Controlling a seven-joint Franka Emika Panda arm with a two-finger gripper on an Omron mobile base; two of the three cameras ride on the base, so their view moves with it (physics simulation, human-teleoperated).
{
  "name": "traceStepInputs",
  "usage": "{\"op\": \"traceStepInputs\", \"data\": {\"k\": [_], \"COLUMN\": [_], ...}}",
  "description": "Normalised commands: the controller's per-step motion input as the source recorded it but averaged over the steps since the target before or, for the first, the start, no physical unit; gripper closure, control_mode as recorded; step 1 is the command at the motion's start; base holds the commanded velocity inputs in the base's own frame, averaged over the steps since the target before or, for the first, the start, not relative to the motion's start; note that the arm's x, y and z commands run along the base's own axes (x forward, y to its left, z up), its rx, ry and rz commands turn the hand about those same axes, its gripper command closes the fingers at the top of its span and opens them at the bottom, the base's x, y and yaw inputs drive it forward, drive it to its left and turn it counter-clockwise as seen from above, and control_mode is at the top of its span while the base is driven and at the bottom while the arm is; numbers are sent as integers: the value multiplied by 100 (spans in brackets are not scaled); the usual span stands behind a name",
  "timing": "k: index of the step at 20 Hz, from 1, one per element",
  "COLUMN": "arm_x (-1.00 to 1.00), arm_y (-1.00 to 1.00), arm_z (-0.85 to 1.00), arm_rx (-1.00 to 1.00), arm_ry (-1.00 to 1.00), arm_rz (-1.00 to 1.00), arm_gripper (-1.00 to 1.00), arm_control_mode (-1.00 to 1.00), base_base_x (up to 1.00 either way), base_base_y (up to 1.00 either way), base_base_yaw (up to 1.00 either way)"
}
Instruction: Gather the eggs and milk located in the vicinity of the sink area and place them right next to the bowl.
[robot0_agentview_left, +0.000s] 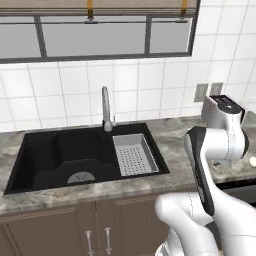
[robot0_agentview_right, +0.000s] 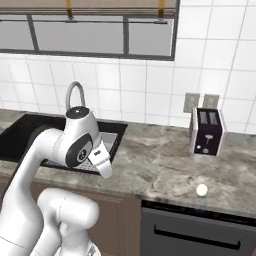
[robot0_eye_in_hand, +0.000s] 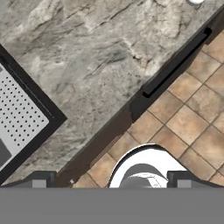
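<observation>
Right base view shows the egg (robot0_agentview_right: 201, 189) lying alone on the grey marbled counter (robot0_agentview_right: 160, 160), close to its near edge and much nearer than the dark toaster (robot0_agentview_right: 207, 131), which stands against the tiled wall. Left of them the black sink (robot0_agentview_right: 20, 135) is sunk into the counter, with its curved faucet (robot0_agentview_right: 75, 92) at the far side and the grey perforated tray (robot0_agentview_right: 107, 142) in its right part. Left base view has the same sink (robot0_agentview_left: 75, 155), tray (robot0_agentview_left: 134, 154) and faucet (robot0_agentview_left: 106, 109), and what is probably the egg (robot0_agentview_left: 253, 161) as a pale spot at the right edge. Hand view looks down on the counter edge and tiled floor; the gripper (robot0_eye_in_hand: 111, 180) has its two fingertips (robot0_eye_in_hand: 39, 179) set wide apart with nothing between them, and a white sliver at the top may be the egg (robot0_eye_in_hand: 195, 1).
</observation>
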Motion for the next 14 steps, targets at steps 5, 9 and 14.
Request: {"op": "traceStepInputs", "data": {"k": [5, 9, 14], "arm_x": [0, 0, 0], "arm_y": [0, 0, 0], "arm_z": [0, 0, 0], "arm_rx": [0, 0, 0], "arm_ry": [0, 0, 0], "arm_rz": [0, 0, 0], "arm_gripper": [-100, -100, -100], "arm_control_mode": [100, 100, 100], "base_base_x": [-8, 0, 0], "base_base_y": [-73, -67, -59], "base_base_yaw": [1, 0, 0]}}
